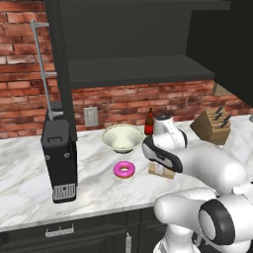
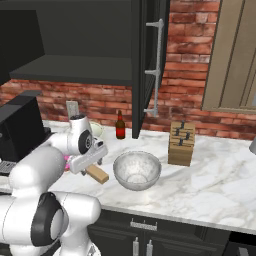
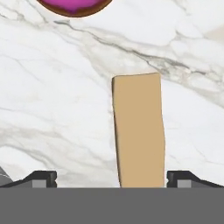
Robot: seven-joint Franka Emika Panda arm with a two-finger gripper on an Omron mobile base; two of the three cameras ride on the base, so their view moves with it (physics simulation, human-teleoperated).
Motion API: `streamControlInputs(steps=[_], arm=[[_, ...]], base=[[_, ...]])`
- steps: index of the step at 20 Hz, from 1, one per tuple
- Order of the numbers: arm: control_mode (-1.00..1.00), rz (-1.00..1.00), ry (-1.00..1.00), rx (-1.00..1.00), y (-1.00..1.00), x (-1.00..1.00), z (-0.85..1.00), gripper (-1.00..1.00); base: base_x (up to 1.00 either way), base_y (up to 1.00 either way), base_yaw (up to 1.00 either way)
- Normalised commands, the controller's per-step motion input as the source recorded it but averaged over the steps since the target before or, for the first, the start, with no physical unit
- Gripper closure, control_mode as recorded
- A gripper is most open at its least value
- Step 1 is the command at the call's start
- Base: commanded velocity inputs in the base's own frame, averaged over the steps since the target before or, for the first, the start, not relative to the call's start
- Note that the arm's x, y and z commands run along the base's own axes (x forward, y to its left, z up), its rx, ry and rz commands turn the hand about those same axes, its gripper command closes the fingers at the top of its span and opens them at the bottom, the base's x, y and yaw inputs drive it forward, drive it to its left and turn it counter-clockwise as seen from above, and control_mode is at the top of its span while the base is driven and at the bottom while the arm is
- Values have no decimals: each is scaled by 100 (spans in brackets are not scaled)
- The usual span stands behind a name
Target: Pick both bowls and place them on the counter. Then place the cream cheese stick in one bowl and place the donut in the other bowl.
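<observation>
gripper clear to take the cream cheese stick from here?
Probably yes. The gripper is open and sits over the cream cheese stick, a fingertip on either side, with bare counter around it. The donut lies apart.

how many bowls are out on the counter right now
2. The cream bowl sits near the brick wall behind the donut; the grey marbled bowl sits nearer the counter's front edge, left of the knife block.
</observation>
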Motion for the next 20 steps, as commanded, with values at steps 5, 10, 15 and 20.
streamControlInputs(steps=[5,10,15,20], arm=[[-100,-3,4,0,0,17,-21,-100],[-100,-3,3,0,-2,18,-24,-100],[-100,-1,0,0,0,9,-26,-100],[-100,0,0,0,0,1,-26,-100]], base=[[0,0,0],[0,0,0],[0,0,0],[0,0,0]])
